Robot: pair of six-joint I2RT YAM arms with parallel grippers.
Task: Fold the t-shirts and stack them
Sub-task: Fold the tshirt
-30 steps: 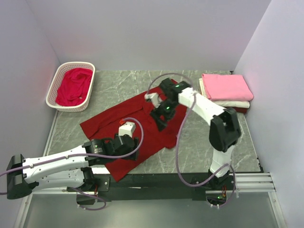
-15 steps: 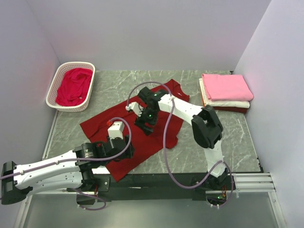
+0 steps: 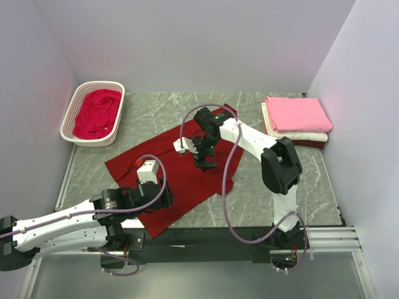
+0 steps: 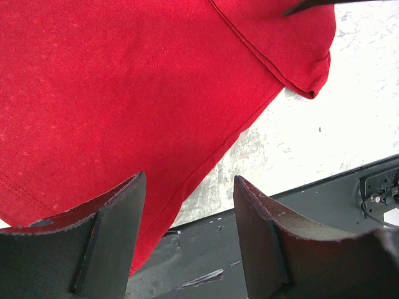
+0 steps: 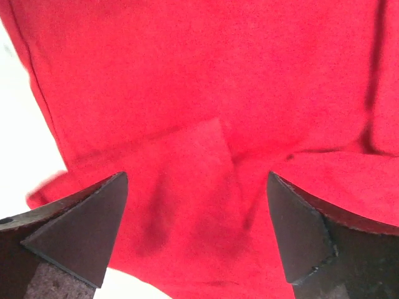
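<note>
Nothing legible is appearing in any view. The dark red t-shirt (image 4: 124, 93) lying just beneath the left gripper (image 4: 190, 180) and the right gripper (image 5: 196, 177) is showing only plain cloth, with no print, tag, brand or number readable on it.

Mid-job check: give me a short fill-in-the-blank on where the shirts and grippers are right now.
The crimson shirt lies crumpled inside the white ____.
The top shirt of the folded stack at the far right is ____.
The left gripper and right gripper are over the spread dark red shirt, jaws ____.
Missing words: basket; pink; open.
</note>
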